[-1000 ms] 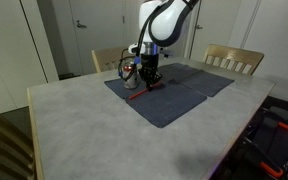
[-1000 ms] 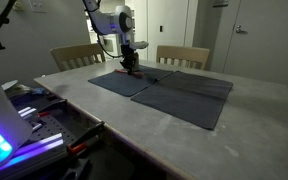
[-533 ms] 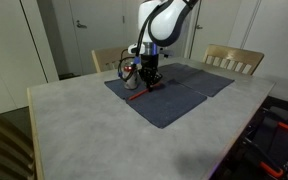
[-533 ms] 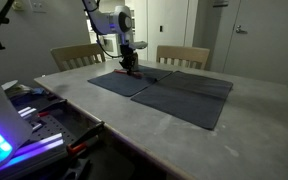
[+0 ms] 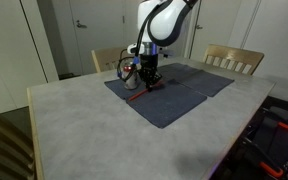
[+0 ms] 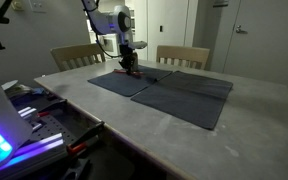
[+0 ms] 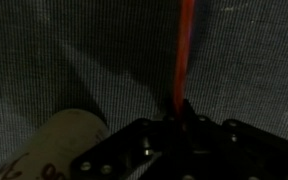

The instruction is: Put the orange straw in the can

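In the wrist view the orange straw [image 7: 185, 50] runs straight up the picture over the dark cloth, and its near end sits between the jaws of my gripper [image 7: 181, 115], which are shut on it. The can [image 7: 69, 145] shows pale at the lower left, right beside the gripper. In an exterior view the gripper [image 5: 150, 82] is down at the cloth, the straw [image 5: 137, 95] slants low across the cloth in front of it, and the can [image 5: 128, 70] stands just beside it. In the other exterior view the gripper [image 6: 130, 70] is small and far off.
Two dark cloth mats cover the far part of the grey table [image 5: 84, 130]. Two wooden chairs [image 5: 234, 60] [image 5: 106, 58] stand behind the table. Equipment with blue lights [image 6: 4, 140] sits off the table's near edge.
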{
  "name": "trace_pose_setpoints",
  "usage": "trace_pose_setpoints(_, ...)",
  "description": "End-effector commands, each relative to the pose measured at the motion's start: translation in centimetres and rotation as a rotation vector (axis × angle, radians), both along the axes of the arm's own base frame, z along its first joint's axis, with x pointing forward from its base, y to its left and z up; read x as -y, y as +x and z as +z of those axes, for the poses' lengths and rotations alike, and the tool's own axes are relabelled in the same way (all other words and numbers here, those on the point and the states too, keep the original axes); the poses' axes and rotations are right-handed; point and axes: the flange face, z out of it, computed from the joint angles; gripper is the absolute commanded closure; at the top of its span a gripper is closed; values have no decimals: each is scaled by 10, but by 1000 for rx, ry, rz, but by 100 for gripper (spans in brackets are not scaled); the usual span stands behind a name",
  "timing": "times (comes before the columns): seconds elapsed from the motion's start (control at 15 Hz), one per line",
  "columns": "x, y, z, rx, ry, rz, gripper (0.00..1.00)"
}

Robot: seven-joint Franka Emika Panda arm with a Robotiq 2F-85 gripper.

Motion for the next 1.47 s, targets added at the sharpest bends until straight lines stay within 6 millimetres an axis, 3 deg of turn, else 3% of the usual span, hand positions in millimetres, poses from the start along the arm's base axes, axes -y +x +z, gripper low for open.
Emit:
trace_pose_setpoints(0.0,1,-7,12,-3,-22,5,98)
trace_pose_setpoints(1.13,6,-20,34,15,-9,-30,98)
trace_pose_setpoints(1.4,19,-31,38,23,51,-234,98)
